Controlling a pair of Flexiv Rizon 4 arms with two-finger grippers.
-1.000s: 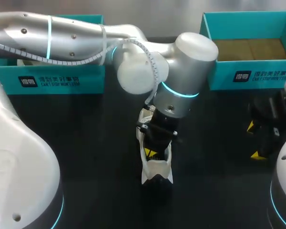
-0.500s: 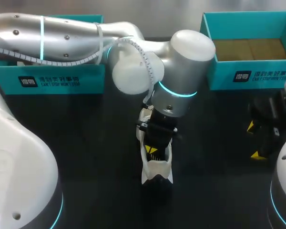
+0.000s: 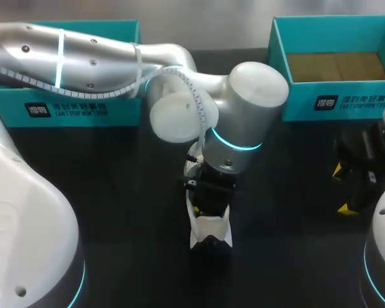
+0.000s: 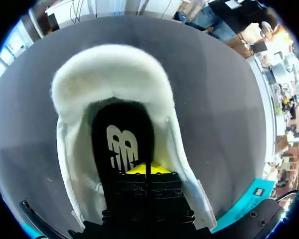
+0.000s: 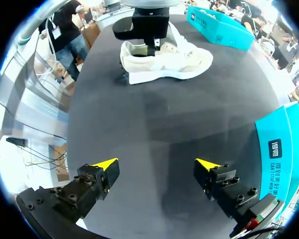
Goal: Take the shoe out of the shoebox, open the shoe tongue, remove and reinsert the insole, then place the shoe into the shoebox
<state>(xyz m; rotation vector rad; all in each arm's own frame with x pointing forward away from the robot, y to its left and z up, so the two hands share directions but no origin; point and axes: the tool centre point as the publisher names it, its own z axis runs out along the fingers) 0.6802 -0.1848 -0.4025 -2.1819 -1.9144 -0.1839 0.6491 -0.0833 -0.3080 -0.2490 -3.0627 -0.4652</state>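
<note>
Left tool (image 4: 147, 168) deep in shoe (image 3: 210, 228), frame centre, tips pressed together over insole (image 4: 122, 142), pinch unclear. Shoe axis runs up-down frame, heel lowermost. Right tool (image 3: 341, 188) spread wide, far right.

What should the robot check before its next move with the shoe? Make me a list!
1. Shoe out of the shoebox, standing on the table: ok.
2. Left gripper down inside the shoe's opening: ok.
3. Insole lying inside the shoe: ok.
4. Left gripper, shut, really pinching the insole: cannot tell.
5. Right gripper open, away from the shoe: ok.
6. Shoebox empty for later: ok.
</note>
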